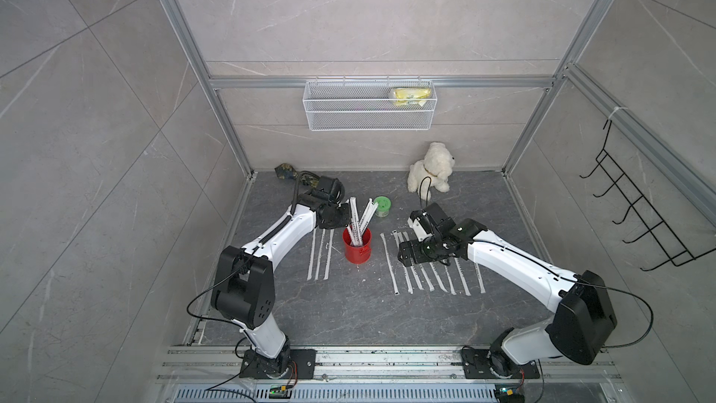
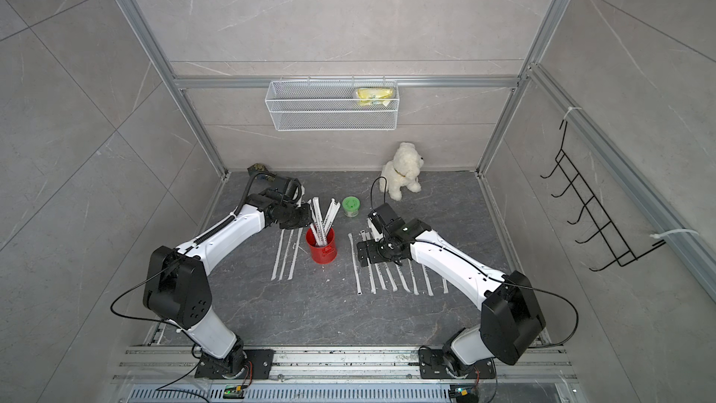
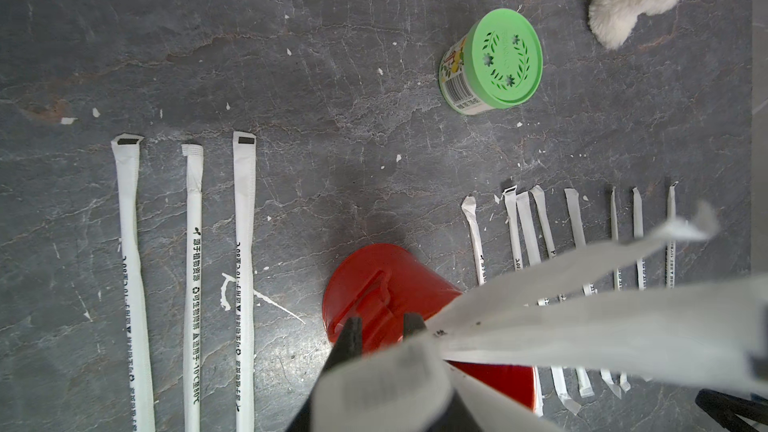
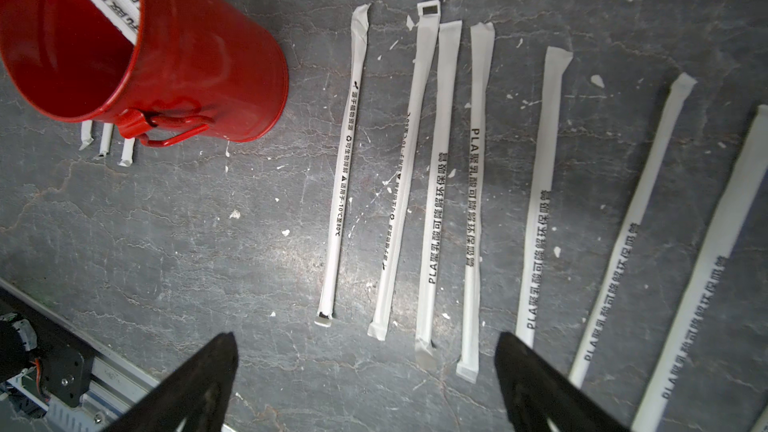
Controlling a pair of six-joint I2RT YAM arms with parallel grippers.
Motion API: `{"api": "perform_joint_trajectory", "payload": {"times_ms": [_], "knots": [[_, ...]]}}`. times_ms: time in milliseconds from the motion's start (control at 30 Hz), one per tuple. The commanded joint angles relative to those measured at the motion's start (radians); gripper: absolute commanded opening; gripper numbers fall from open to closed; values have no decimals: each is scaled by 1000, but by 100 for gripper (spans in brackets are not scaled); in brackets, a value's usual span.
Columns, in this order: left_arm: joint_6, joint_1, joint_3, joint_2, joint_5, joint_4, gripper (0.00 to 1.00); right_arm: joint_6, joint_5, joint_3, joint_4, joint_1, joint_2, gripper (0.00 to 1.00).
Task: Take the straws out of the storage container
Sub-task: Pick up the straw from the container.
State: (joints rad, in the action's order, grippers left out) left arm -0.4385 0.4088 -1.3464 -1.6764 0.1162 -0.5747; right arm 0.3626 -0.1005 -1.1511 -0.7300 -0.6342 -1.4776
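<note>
In both top views, left of centre, three straws [image 1: 320,254] lay side by side on the dark worktop [image 1: 348,304], already out of the can and partly under the left arm. Just right of them and a little higher in the frame, the left claw [image 3: 383,318] sat at the tops of the straws left in the can. The left wrist view showed its jaws drawn close together with a blurred wrapper end between them, but whether they had actually pinched that straw could not be told. The storage container [image 1: 358,253], a red can, stood upright at the centre of the frame between the two laid-out groups, with a handful of straws leaning out of its mouth in a loose V. Above and right of it stood the green-lidded jar [image 1: 382,206], apart from everything else. Right of centre a longer row of straws lay flat, roughly parallel. The right claw [image 1: 403,253] hovered low over the left end of that row, jaws spread wide and holding nothing. Further up and right sat the plush dog [image 1: 430,168], against the back wall. By my reckoning the job was well past halfway: most straws lay on the worktop, a few were left in the can, and the step in hand looked like the left arm taking one more.
</note>
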Motion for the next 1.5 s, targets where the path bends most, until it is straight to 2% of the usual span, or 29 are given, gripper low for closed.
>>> {"api": "perform_joint_trajectory", "payload": {"times_ms": [0, 133, 333, 967, 1467], "knots": [[-6, -6, -41, -2, 25, 1, 21, -18, 8, -12, -17, 5, -4, 100], [-2, -5, -48, -3, 31, -12, 12, -18, 8, -12, -18, 6, -3, 100], [12, -6, -65, 8, 33, -57, 8, -14, 6, -15, -14, 5, 0, 100], [54, -4, -184, 59, -17, -259, 7, -2, -26, -22, 9, 5, 22, 100], [102, -5, -390, 112, -83, -472, 8, 1, -52, -41, 30, 5, 30, 100]]}}
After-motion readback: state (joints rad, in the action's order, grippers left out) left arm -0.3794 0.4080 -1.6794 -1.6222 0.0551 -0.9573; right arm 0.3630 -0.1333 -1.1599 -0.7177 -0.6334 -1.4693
